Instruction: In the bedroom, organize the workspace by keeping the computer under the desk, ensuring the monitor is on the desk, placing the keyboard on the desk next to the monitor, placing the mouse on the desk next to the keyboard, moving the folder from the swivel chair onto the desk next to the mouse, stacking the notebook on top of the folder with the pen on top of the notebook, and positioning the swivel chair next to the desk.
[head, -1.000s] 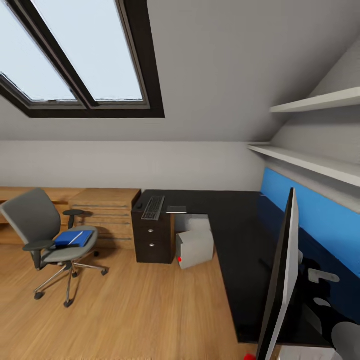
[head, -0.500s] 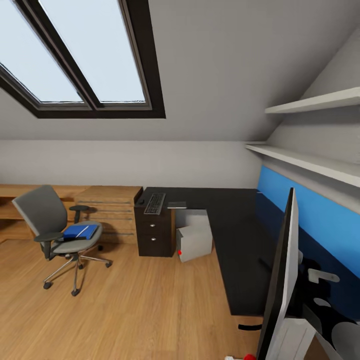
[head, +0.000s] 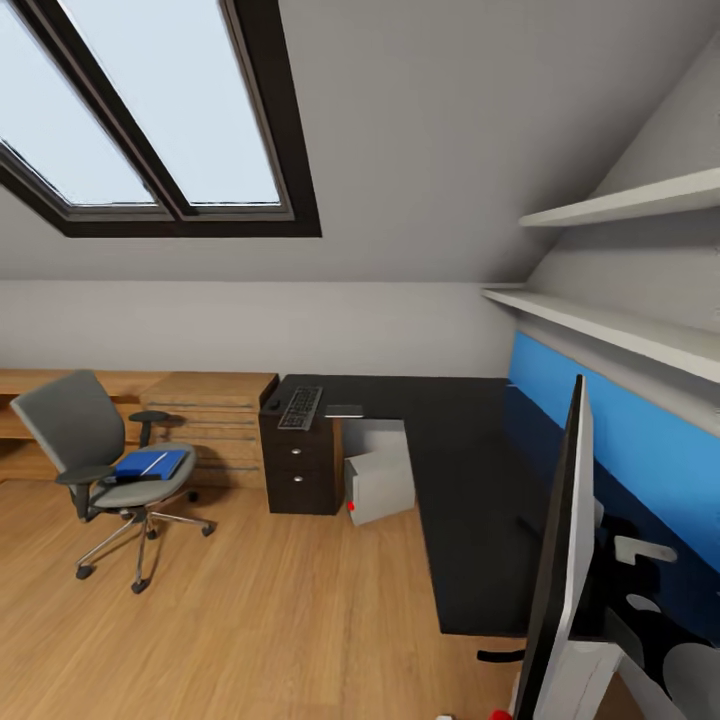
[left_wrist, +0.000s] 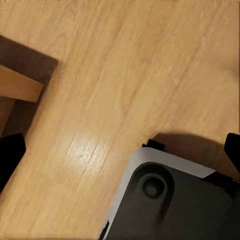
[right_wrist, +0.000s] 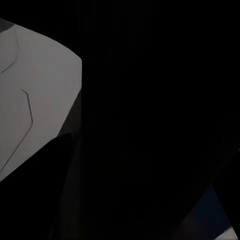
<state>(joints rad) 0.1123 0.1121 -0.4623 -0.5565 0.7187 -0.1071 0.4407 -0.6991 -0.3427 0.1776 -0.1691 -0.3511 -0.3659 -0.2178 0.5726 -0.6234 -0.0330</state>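
The folder (head: 149, 464) lies flat on the seat of the swivel chair (head: 105, 470), its long axis running from the chair's front toward the wooden cabinet (head: 212, 420), with a thin white pen (head: 148, 460) lying along it. The chair stands out on the wood floor (head: 250, 620), well apart from the desk (head: 470, 470), seat facing the room. On the far end of the desk, the keyboard (head: 300, 407) runs lengthwise away from the camera, the notebook (head: 343, 410) just beside it. The computer (head: 380, 485) sits tilted under the desk. Up close at the right, the monitor (head: 560, 560) is seen edge-on. In the left wrist view, dark fingertips (left_wrist: 10, 155) sit far apart at both edges over the floor: spread wide. The right wrist view is too dark, so I cannot tell that gripper's state.
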